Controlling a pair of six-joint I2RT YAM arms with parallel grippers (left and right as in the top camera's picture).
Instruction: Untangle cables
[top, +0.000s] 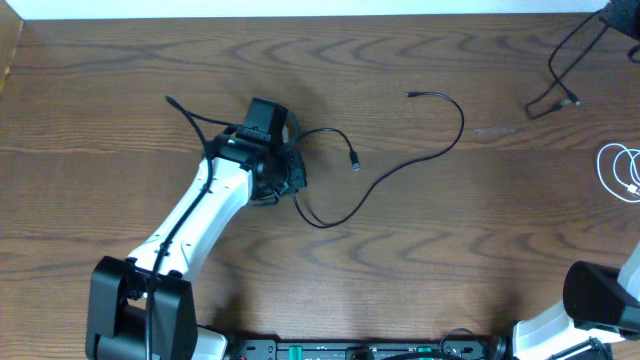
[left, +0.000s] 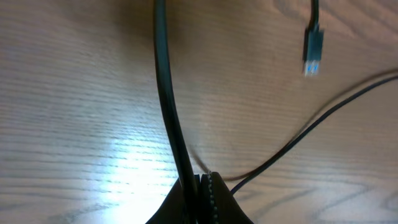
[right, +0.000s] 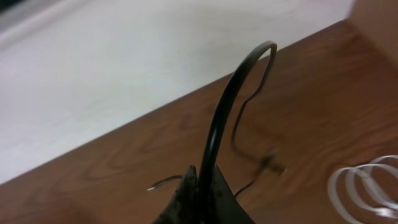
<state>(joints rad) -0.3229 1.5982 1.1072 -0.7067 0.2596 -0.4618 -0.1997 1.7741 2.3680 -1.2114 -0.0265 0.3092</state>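
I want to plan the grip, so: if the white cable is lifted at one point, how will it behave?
The white cable is thin and lies in loose loops, so it is probably floppy and would sag from the grip. It looks light; a push would likely deform the loops rather than move it whole.

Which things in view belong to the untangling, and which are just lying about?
Job:
plug-ended black cable, pinched in left tool
long black cable
far black cable, pinched in right tool
coiled white cable

Not the job:
left arm's own black wire
table
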